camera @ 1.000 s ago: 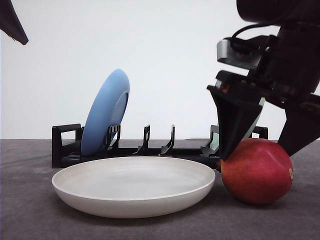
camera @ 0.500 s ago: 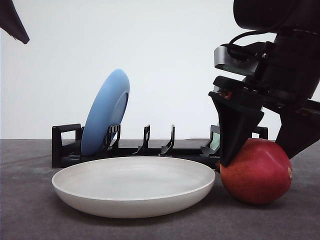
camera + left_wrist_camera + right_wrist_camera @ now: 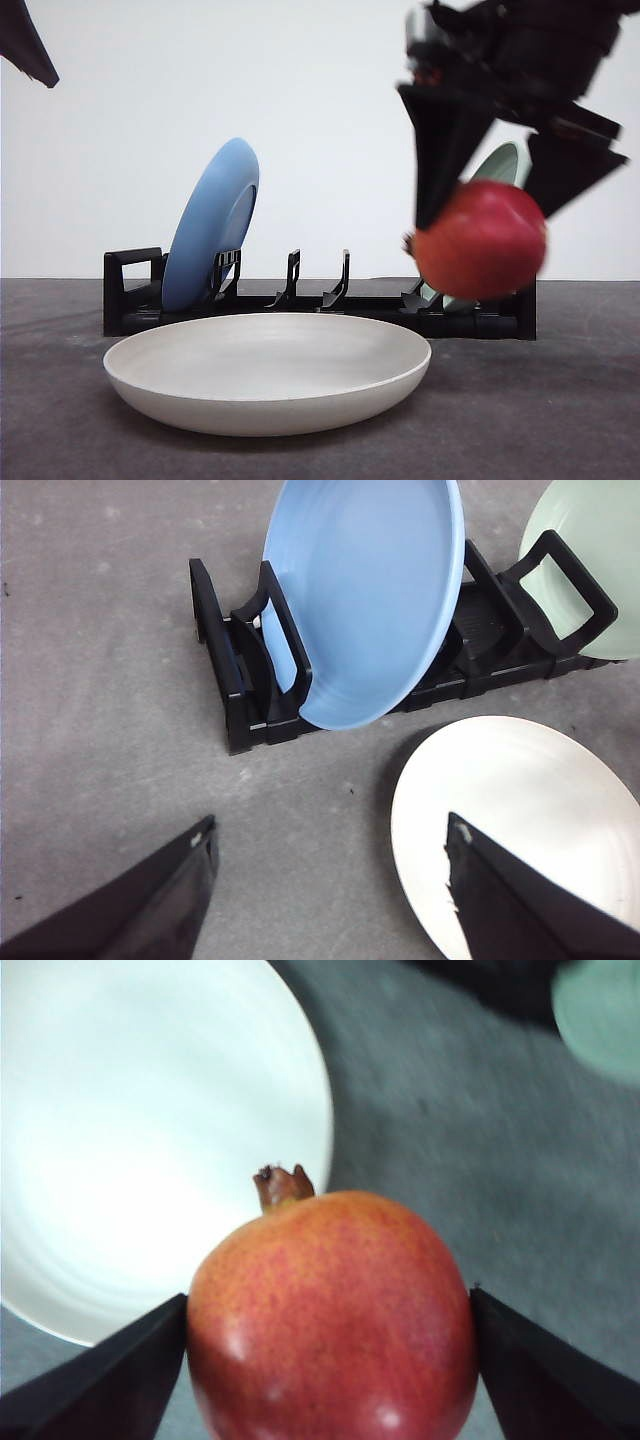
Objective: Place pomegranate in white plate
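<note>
Nearest the camera, on the grey matte tabletop (image 3: 60, 430): shallow, round, off-white matte plate (image 3: 268, 372), bare inside and unmoved from half a second ago. Seen also from the right wrist as a broad pale disc (image 3: 150, 1130) below and to the left of the fruit.

Just right of the plate's rim and now clear of the table: smooth red, orange-tinged pomegranate (image 3: 481, 240), clenched between the two black triangular fingers of the right gripper (image 3: 485, 200). Half a second ago resting on the tabletop beside the plate with the fingers closing around it; now lifted well above rim height and blurred by motion. From the right wrist, fruit (image 3: 332, 1315) pressed on both flanks by the dark fingers, brown crown pointing towards the plate.

Meaning for the task: grasp and lift judged complete; remaining steps a carry leftward over the plate, a descent and a release. Risk judged: rolling of the round fruit off the shallow dish if let go too high.

Left gripper (image 3: 330, 890): jaws released and spread wide, holding nothing, hovering over bare table beside the plate's left edge.

Farther back: black plastic dish rack (image 3: 300, 300) holding an upright sky-blue round plate (image 3: 212, 225) on the left and a pale green plate (image 3: 500, 165) on the right, partly hidden behind the lifted fruit.
</note>
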You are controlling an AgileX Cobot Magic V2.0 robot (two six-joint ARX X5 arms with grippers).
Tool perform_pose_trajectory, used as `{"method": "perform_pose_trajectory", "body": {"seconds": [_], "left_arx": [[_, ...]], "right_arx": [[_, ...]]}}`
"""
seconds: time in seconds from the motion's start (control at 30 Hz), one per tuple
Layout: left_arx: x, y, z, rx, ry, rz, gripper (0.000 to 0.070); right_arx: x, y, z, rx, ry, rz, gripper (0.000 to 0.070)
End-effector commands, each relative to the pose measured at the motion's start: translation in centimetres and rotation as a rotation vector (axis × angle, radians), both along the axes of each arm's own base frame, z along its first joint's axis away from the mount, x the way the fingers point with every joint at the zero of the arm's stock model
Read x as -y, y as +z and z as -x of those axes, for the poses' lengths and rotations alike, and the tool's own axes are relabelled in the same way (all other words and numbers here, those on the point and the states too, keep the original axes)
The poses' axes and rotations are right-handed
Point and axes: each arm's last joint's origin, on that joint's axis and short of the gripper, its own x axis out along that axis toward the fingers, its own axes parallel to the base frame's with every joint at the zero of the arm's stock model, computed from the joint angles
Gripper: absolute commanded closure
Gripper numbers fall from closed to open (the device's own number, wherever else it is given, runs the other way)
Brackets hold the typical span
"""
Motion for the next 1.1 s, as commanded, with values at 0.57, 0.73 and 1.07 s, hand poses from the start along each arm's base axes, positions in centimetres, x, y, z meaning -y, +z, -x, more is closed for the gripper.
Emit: {"method": "perform_pose_trajectory", "body": {"seconds": [0.57, 0.73, 1.07], "left_arx": [[0.1, 0.2, -0.2, 0.020, -0.010, -0.005, 0.0270], [0.1, 0.2, -0.2, 0.020, -0.010, -0.004, 0.0270], [0.1, 0.2, -0.2, 0.019, -0.010, -0.004, 0.0270]], "right_arx": [[-9.4, -4.6, -2.3, -0.010, 0.216, -0.037, 0.0242], [-10.3, -5.0, -2.1, 0.008, 0.239, -0.052, 0.0242], [-10.6, -4.9, -2.0, 0.023, 0.246, -0.060, 0.0214]]}}
